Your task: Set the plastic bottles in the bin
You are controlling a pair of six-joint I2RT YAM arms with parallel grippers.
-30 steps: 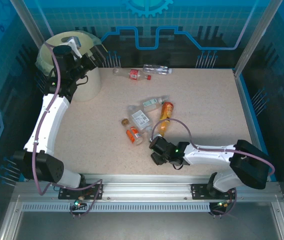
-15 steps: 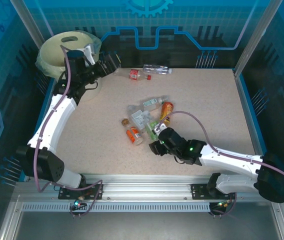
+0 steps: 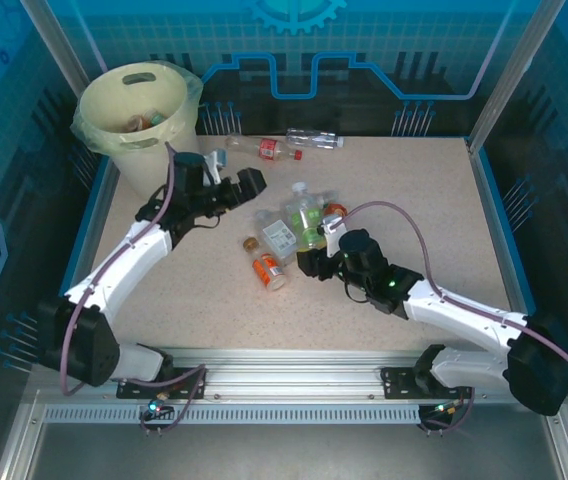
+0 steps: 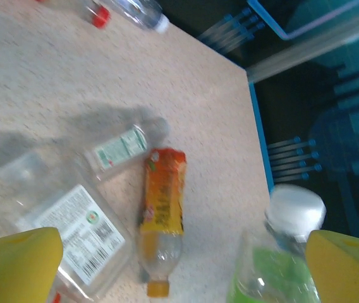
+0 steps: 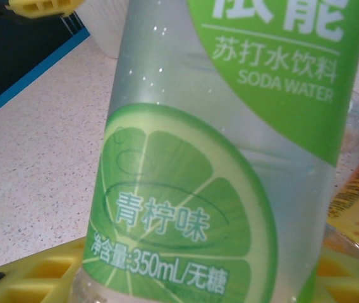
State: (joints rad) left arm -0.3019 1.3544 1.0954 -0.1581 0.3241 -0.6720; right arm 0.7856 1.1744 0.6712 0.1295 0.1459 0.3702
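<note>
My right pincer (image 3: 312, 258) is clamping the green-labelled soda bottle (image 5: 217, 158) upright over the speckled table (image 3: 414, 200) while my left pincer (image 3: 242, 186) is hovering wide open nearby.

The left arm (image 3: 114, 268) and the right arm (image 3: 459, 308) are glossy white links joined by black motor housings, with black bases (image 3: 89, 345) bolted just behind the aluminium rail (image 3: 284, 365). A lilac cable (image 3: 374, 204) runs along each. A green light (image 3: 391, 283) glows on the right arm. The fingers (image 4: 18, 262) are yellow plastic, the right ones (image 5: 40, 271) moulded with square recesses.
</note>
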